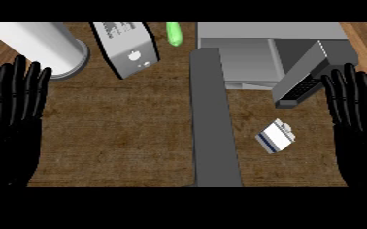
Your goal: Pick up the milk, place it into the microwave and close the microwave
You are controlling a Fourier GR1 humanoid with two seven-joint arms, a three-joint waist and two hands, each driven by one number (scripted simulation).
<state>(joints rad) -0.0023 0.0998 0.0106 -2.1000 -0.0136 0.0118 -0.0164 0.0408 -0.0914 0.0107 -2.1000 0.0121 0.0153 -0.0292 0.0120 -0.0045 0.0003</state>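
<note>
Both hands, left [22, 102] and right [347, 102], released; milk [276, 136] near counter's [122, 140] right edge; right should grasp its sides squarely; microwave [272, 53] open.

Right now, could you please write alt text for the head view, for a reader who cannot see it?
A milk carton lies on a brown counter in front of a grey microwave whose door is open. Both black hands, left hand and right hand, rest open at the edges, touching nothing.
</note>
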